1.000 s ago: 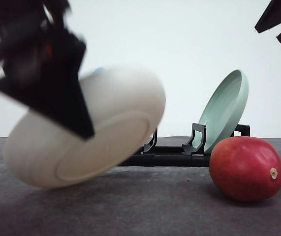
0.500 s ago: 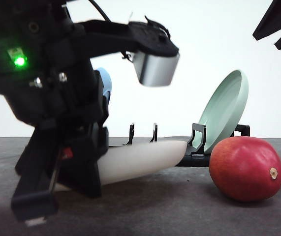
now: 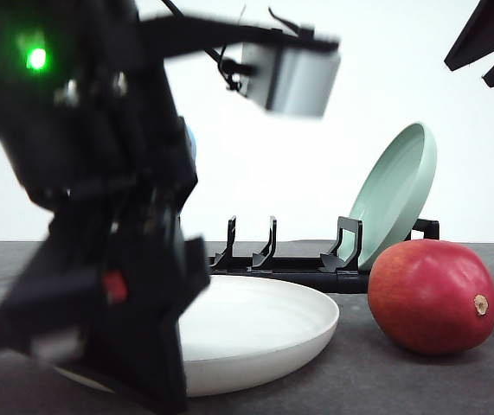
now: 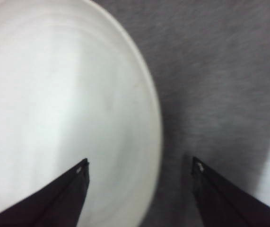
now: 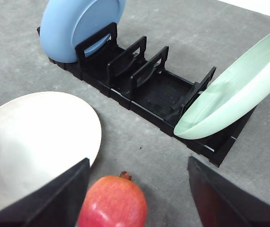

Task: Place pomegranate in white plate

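- The pomegranate lay at lower right of the front view, long axis roughly horizontal, stem nub facing right and toward the camera; its skin was smooth and red.
- The plate lay flat and empty at lower centre, matte cream, just left of the fruit and not touching it.
- The black rack held a blue plate at one end and a tilted green plate at the other.
- The left gripper was spread open over the plate rim, gripping nothing.
- The right gripper was open above the fruit.
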`<state>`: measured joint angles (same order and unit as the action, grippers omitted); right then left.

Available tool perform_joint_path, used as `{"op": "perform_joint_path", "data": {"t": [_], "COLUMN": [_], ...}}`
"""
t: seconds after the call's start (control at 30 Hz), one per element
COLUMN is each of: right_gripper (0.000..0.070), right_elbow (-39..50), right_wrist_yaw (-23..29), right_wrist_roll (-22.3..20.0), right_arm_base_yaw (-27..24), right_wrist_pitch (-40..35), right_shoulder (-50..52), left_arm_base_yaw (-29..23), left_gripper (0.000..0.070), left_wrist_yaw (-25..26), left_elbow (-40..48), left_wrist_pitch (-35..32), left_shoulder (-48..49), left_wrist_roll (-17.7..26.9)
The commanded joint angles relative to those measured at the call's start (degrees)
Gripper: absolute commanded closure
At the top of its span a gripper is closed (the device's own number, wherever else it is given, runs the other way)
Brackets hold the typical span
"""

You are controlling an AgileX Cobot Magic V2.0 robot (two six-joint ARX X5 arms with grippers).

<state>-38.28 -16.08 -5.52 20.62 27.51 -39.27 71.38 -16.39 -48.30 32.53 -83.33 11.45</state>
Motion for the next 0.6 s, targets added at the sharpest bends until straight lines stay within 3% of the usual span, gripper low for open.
{"op": "perform_joint_path", "data": {"t": [0.0, 0.27, 0.57], "right_gripper": [0.0282, 0.0282, 0.0281], "right_elbow": [-0.96, -0.96, -0.96], "right_wrist_yaw": [0.04, 0.02, 0.02], "right_wrist_roll": [0.85, 1.05, 2.77], "right_arm_base_yaw": [0.37, 0.37, 0.37], "right_wrist_pitch": [-0.42, -0.37, 3.27], "right_shoulder": [-0.37, -0.37, -0.37], "left_arm_base_yaw": [-0.49, -11.64, -26.6], "left_gripper": [0.0253, 0.0254, 0.0265], "left_wrist_yaw": [3.8, 21.2, 23.09], "left_elbow": [-1.27, -1.28, -0.97], "left_wrist_pitch": [0.16, -0.89, 4.03], "left_shoulder": [1.29, 9.33, 18.73], "left_wrist_roll": [-5.13, -15.34, -16.46]}}
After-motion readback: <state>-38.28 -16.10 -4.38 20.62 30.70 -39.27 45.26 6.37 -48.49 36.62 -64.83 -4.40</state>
